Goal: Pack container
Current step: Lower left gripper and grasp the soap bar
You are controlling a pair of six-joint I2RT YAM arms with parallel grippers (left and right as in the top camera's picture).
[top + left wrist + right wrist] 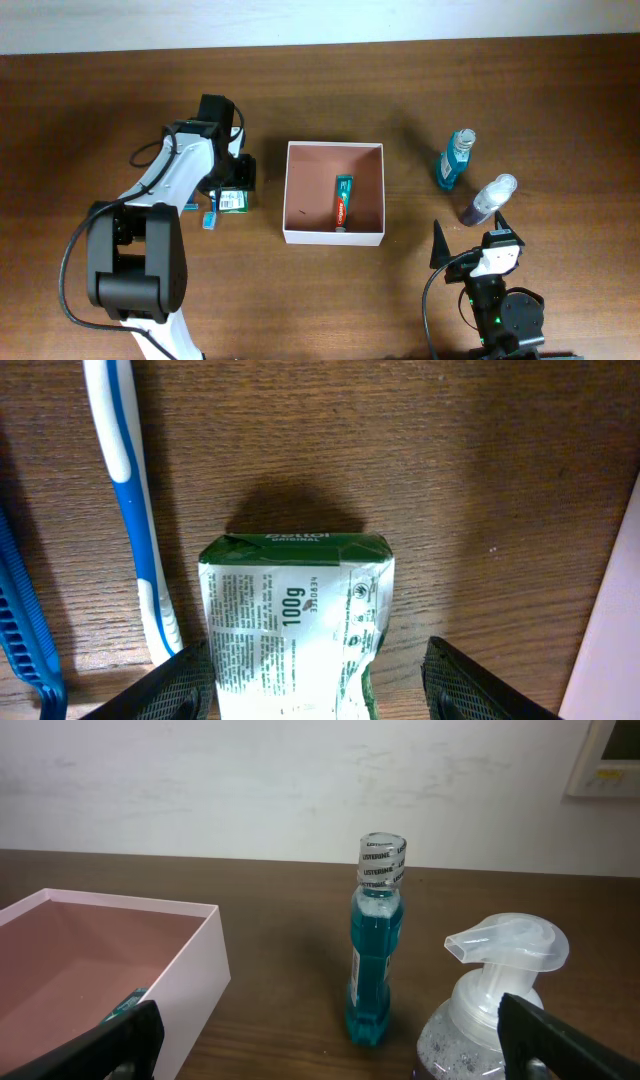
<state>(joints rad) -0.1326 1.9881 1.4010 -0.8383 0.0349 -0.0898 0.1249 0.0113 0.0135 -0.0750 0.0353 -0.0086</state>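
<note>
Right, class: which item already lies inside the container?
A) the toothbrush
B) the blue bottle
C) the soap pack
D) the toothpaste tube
D: the overhead view shows the toothpaste tube lying in the container, while the soap pack, toothbrush and blue bottle sit outside it.

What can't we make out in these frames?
Overhead: soap packet half under the left arm; label too small.
Left wrist: packet's near end cut by bottom edge; blue item at left edge cropped, unidentifiable.
Right wrist: tube in the container mostly behind its wall; pump bottle base below the frame.
</note>
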